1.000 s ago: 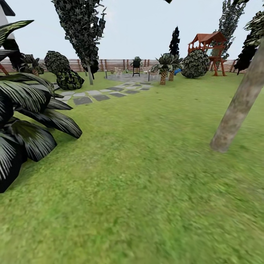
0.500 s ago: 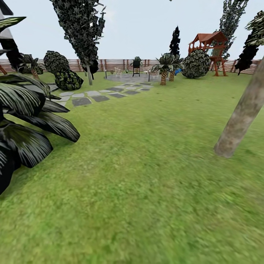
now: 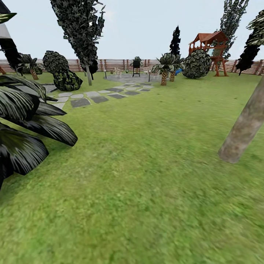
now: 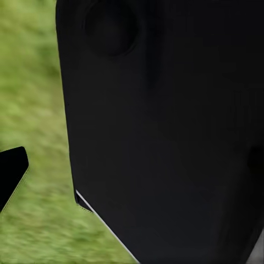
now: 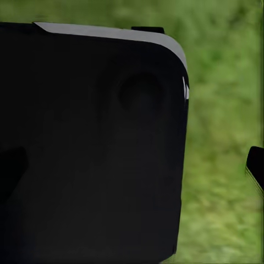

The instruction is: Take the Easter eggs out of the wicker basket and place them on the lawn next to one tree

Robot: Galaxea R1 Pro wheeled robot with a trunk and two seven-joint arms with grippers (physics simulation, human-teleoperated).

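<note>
open lawn (image 3: 146, 176) ahead, a leaning trunk (image 3: 244, 128) at its right edge; whether either claw is clenched, i cannot tell.

Head camera forward across the lawn (image 3: 146, 165); both wrist cameras close behind dark robot bodywork (image 4: 165, 126), grass shared.

One lawn (image 3: 146, 165), one pale leaning trunk (image 3: 244, 128), one stepping-stone path (image 3: 95, 97), one red playset (image 3: 209, 47), three small palms (image 3: 165, 69), one fence (image 3: 117, 65) across the back.
</note>
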